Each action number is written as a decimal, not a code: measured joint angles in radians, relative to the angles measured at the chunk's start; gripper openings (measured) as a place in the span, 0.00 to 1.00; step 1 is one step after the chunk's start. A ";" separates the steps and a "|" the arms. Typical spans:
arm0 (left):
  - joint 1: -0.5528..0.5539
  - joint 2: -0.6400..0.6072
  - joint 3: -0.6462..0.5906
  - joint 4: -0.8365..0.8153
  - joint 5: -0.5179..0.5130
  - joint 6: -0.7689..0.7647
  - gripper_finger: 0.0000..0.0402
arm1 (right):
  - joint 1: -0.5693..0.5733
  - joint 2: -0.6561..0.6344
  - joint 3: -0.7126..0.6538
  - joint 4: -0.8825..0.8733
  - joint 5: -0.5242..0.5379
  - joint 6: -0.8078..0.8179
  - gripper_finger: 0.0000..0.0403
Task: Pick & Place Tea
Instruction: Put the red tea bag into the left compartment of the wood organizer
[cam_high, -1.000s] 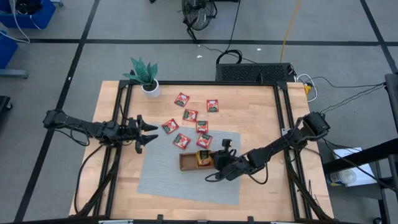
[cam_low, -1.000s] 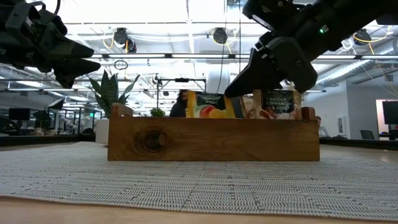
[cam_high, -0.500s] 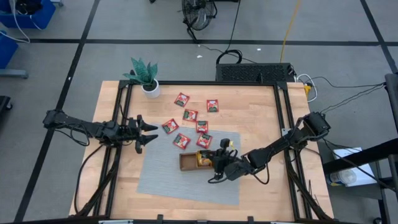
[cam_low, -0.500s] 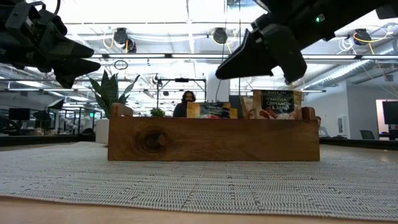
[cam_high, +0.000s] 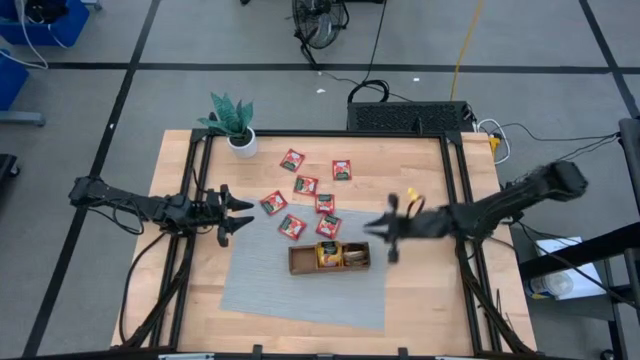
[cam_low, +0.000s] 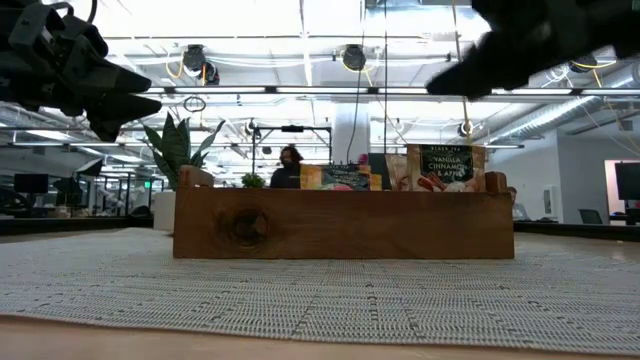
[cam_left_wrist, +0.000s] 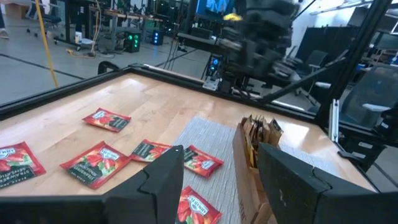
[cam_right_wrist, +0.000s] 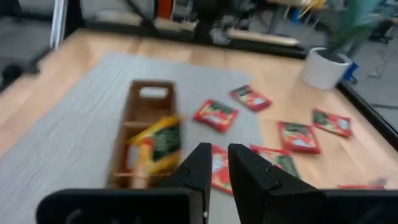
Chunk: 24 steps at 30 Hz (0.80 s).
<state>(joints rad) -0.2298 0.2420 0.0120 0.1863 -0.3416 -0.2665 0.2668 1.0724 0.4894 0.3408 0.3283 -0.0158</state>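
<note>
With sachets standing in the tray (cam_high: 329, 268), the right end effector (cam_high: 391, 229), fingers nearly pressed together and empty, hung beside it; the right arm was pulling back from the tray, while the left end effector (cam_high: 240, 213) waited spread.

Sachet standing in the wooden tray (cam_low: 345, 223), low view, under and left of the right tool (cam_low: 520, 45): "VANILLA CINNAMON & APPLE" on the sachet (cam_low: 446, 167), with a smaller line above it too small to read.
Neighbouring sachet in tray (cam_low: 336, 177): print too small to read.
Red sachets on the desk (cam_left_wrist: 99, 163), ahead of the left tool (cam_left_wrist: 217, 180): white lettering, unreadable.
Elsewhere: no readable text, numbers or signs.
</note>
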 joint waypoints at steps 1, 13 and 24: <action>0.000 0.000 0.000 0.002 0.000 0.000 0.51 | -0.043 -0.058 -0.057 0.044 -0.046 -0.001 0.09; 0.000 0.000 0.000 -0.001 0.000 0.000 0.51 | -0.322 -0.575 -0.400 0.113 -0.259 -0.009 0.05; 0.000 0.000 0.000 0.009 0.000 -0.005 0.51 | -0.492 -0.707 -0.471 0.092 -0.397 0.027 0.03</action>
<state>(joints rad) -0.2296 0.2420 0.0120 0.1954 -0.3417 -0.2715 -0.2252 0.3654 0.0185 0.4326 -0.0692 0.0117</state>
